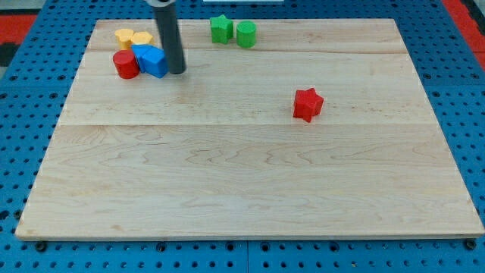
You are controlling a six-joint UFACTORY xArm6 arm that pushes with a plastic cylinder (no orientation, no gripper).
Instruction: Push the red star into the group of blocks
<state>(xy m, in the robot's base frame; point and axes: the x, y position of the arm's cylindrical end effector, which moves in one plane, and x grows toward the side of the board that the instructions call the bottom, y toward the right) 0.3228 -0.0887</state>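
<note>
Bare pale wood bench (250, 189) on blue pegboard (23, 83). Red star (308, 104) sits alone right of centre, orientation unclear. My tip (177, 71) touches the blue block (151, 60) near the far-left corner. End effector is a plain rod, nothing grasped.

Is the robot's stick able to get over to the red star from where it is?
Probably yes. My tip sits beside the blue blocks at the view's top left, and the bare board between it and the red star holds nothing in the way.

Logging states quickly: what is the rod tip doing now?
My tip: holds nothing, sits beside the blue block, far from the red star.
</note>
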